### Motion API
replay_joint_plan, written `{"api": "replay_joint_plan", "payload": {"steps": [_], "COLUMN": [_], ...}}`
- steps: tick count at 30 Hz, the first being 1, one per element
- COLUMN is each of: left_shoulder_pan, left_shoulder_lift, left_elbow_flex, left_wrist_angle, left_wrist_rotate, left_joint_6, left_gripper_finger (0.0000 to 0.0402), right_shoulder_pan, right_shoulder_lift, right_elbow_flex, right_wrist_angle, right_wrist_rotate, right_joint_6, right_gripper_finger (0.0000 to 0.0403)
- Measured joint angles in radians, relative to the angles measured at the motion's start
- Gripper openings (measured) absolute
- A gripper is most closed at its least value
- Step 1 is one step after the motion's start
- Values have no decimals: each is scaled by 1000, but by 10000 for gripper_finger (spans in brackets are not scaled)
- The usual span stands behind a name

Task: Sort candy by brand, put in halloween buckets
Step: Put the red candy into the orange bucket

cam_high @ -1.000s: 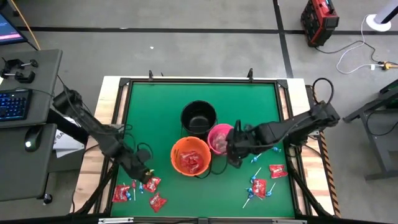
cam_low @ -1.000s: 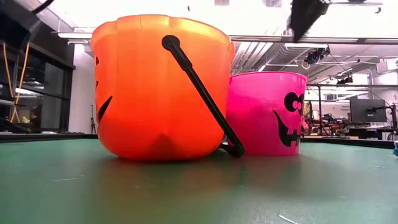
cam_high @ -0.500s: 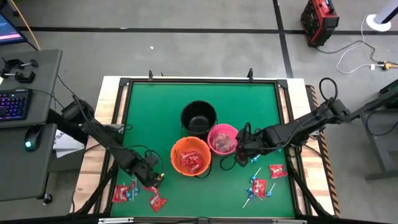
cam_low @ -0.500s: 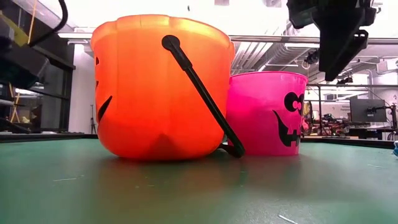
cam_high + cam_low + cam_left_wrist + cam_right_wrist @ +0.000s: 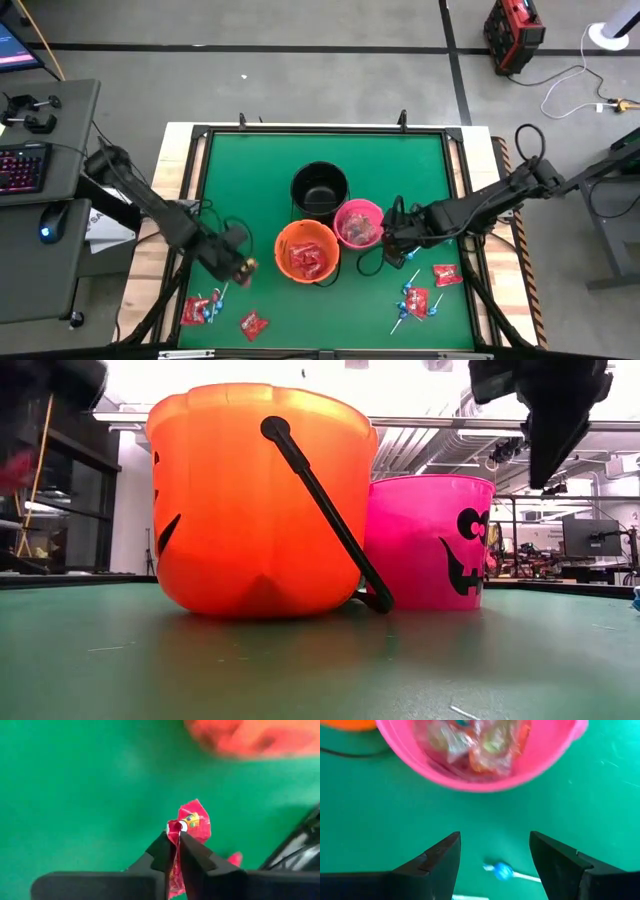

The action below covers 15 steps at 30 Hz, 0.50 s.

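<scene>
Left gripper: clamped on a red candy packet, lifted off the mat
Orange bucket: just beside the left gripper, toward table centre, red packets already inside
Right gripper: fingers spread wide, empty, next to the pink bucket
Blue lollipop: on the mat between the right fingers, stick lying crosswise to them

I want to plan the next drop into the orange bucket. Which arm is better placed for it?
The left. Its gripper is shut on a red candy packet and is just beside the orange bucket. The right gripper is open and empty, above a lollipop near the pink bucket.
</scene>
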<state>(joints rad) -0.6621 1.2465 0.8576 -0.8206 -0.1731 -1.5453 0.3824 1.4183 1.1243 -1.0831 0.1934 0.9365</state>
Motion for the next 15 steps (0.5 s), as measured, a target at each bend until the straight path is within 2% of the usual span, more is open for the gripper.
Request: {"api": "replay_joint_plan", "payload": {"steps": [3,7,11,15], "left_shoulder_pan": [48,123,194,243], "left_shoulder_lift": [-100,-152,-124,-32], "left_elbow_flex": [79,167,190,185], "left_wrist_angle": [-70,-3,206,368], "left_wrist_rotate": [-156,-347,-352,-335], "left_joint_6": [131,400,727,921], "left_gripper_finger": [5,3,2,5], "right_shoulder_pan": [0,0,0,0], "right_shoulder_lift": [-38,-99,-148,-162], "right_elbow_flex": [6,7,8,8], "right_wrist_angle": [-50,-64,-57,-52], "right_wrist_rotate": [13,59,103,97], "right_joint_6": [-4,46,110,128], "right_gripper_finger": [229,229,229,229]}}
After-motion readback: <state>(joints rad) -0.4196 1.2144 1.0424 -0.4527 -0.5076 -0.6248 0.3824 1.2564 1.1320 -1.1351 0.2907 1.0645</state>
